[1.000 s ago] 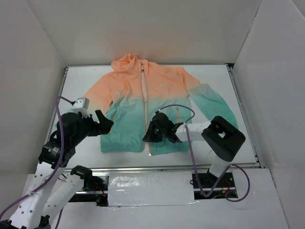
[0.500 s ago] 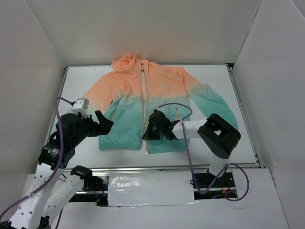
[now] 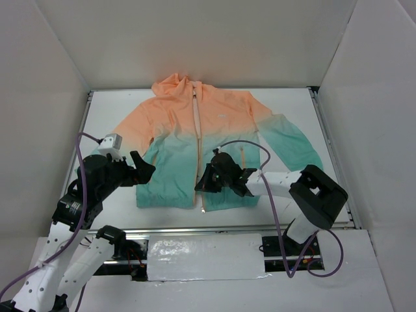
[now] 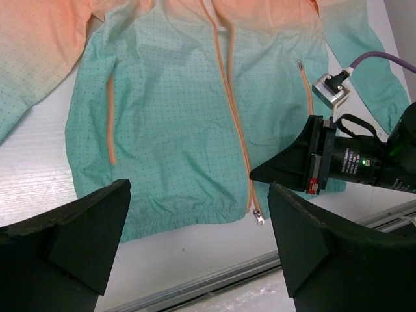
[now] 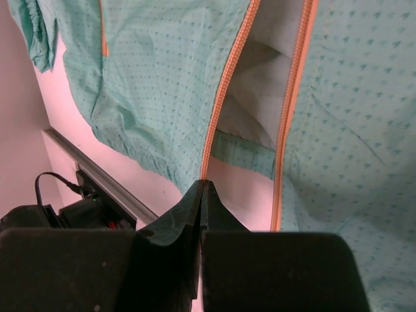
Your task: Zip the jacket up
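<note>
Right gripper [image 5: 203, 188] pinched tight on the jacket [image 3: 175, 123] zipper edge [image 5: 218, 110], low centre. Left gripper [image 4: 198, 195] hangs spread wide. Looks like the start: next the two halves need mating

Two white-and-black arms trailing purple cables [image 3: 240, 142].
Left arm [image 3: 88, 185] and right arm [image 3: 312, 195]: black joints, white links; right hand [image 4: 257, 174] matte black (small green light glowing).

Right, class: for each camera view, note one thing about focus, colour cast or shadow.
Top external: even soft light, thin orange-to-teal windbreaker jacket sharp. Left wrist: fabric crisp, own jaws dark, blurred. Right wrist: white table tinted pink, jaws out of focus.
</note>
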Controlling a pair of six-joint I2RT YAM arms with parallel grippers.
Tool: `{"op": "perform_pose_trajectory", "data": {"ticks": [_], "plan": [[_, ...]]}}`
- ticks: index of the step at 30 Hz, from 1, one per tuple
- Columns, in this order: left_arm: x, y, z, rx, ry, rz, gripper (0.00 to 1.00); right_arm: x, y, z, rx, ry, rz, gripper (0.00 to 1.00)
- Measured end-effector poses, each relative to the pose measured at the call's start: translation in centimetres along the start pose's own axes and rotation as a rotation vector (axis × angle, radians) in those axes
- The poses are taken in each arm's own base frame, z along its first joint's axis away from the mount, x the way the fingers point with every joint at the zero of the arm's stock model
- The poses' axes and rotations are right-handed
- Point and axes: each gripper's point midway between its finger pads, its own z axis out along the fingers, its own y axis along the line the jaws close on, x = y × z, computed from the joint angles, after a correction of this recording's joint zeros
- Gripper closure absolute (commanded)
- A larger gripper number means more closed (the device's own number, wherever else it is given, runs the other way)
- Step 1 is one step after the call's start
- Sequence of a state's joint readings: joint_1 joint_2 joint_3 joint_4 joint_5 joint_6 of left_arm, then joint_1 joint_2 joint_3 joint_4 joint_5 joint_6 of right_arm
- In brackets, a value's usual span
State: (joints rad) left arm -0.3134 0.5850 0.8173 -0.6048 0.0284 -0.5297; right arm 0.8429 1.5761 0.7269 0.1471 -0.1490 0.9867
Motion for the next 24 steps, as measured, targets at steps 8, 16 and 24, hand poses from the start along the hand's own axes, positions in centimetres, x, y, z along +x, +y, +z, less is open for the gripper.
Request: {"op": "perform_pose_trajectory", "data": {"ticks": [8, 16, 24], "plan": [[0.0, -0.1, 0.0, 0.004, 0.001, 0.002, 0.01, 0.9, -0.4, 0.4, -0.018, 0.028, 0.013, 0.93], [0.1, -0.2, 0.0, 0.008, 0.003, 0.004, 0.01, 3.5, -2.9, 0.7, -0.019, 0.09, 0.048, 0.74], [0.1, -0.2, 0.0, 0.009, 0.003, 0.004, 0.01, 3.8, -1.9, 0.7, -0.102, 0.09, 0.069, 0.44]]}}
